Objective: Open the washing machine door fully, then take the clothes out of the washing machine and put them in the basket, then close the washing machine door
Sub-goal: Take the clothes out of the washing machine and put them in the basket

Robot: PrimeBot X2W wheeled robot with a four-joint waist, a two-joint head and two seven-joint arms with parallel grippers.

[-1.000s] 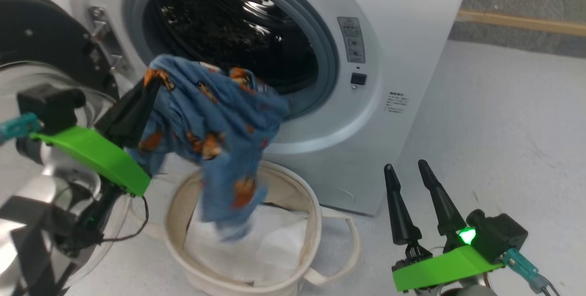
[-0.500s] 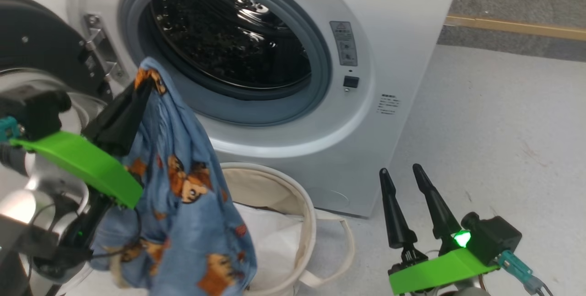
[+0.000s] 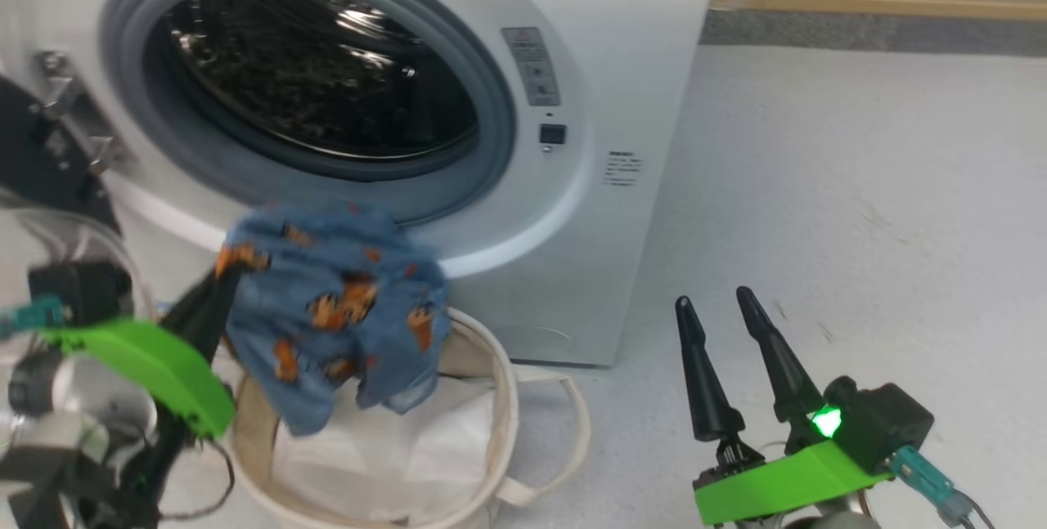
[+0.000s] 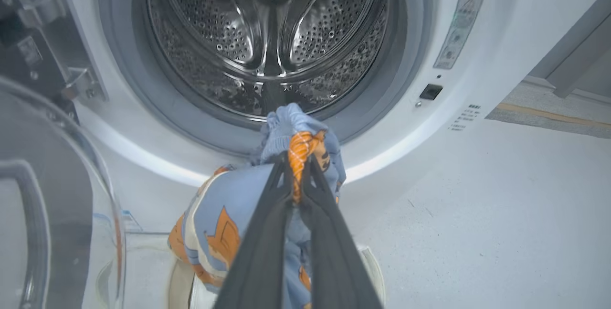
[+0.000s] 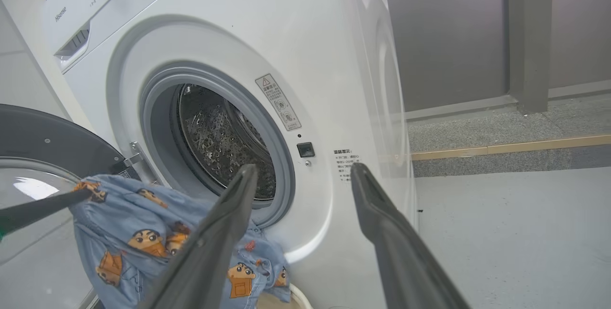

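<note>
Left gripper [image 3: 222, 277]: jaws pinched on a fold of the clothes [image 3: 335, 308]. The garment hangs bunched over the left rim of the basket [image 3: 501, 365]. The basket stands on the floor, just before the washing machine [image 3: 605, 63]. The washing machine door [image 3: 29, 145] stands open at left. Right gripper [image 3: 713, 300]: jaws spread, over the floor, well right of the basket.
</note>
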